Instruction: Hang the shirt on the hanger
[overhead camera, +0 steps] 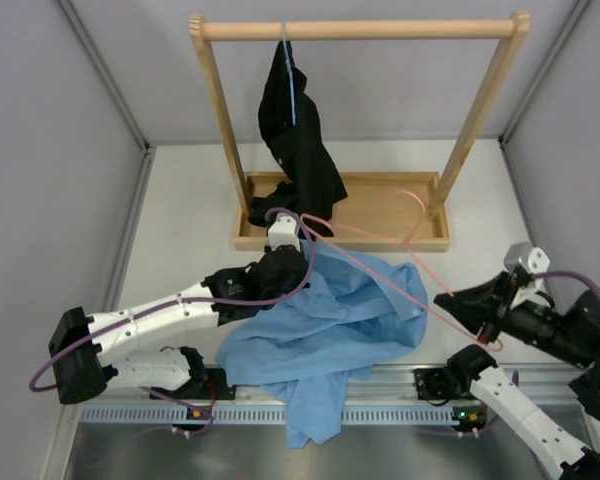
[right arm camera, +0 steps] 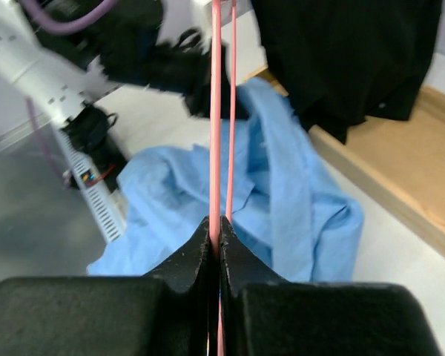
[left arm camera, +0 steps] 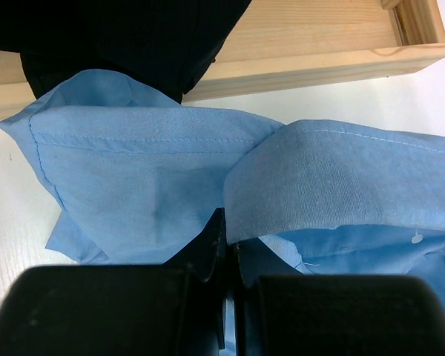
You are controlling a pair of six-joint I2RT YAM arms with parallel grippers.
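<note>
The light blue shirt [overhead camera: 320, 330] lies crumpled on the table's near middle, one part hanging over the front edge. My left gripper [overhead camera: 285, 262] is shut on a fold of the shirt at its far edge; the left wrist view shows the cloth [left arm camera: 133, 170] pinched between the tips of the left gripper [left arm camera: 228, 233]. The pink wire hanger [overhead camera: 380, 268] is held up slanted above the shirt's far right part, its hook over the wooden base. My right gripper [overhead camera: 483, 328] is shut on the hanger's near corner; the right wrist view shows the wire [right arm camera: 216, 111] clamped in the right gripper [right arm camera: 216, 222], with the shirt [right arm camera: 282, 200] beyond.
A wooden rack with a top rail [overhead camera: 360, 30] and a tray base [overhead camera: 380, 200] stands at the back. A black garment [overhead camera: 295, 140] hangs from the rail on a pale blue hanger [overhead camera: 290, 70] and reaches the base, close behind my left gripper. Grey walls enclose both sides.
</note>
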